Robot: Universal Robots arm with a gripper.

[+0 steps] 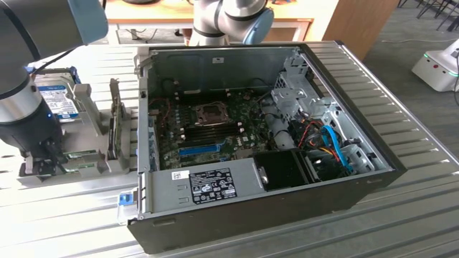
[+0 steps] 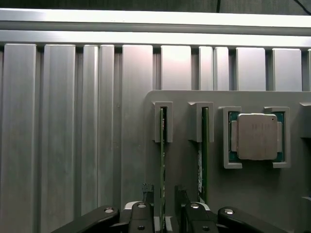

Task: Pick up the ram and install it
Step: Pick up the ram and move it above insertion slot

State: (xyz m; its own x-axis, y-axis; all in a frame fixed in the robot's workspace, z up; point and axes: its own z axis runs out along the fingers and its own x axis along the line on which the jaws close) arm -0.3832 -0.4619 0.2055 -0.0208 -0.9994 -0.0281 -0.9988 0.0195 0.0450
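We see the ribbed table (image 2: 63, 145) lying bare past the edge of the gray tray (image 2: 184, 170), with the open computer case (image 1: 287, 209) beside it. The tray's pockets hold the ram (image 2: 162, 145) on edge nearest that edge, a second stick (image 2: 204, 141) and a processor chip (image 2: 256, 137). Our claw (image 2: 163, 191) is released, astride the ram.

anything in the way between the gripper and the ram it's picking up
Nothing visible. The open gripper straddles the ram, which stands on edge in the grey holder. The other stick stands in the next slot, clear of the gripper.
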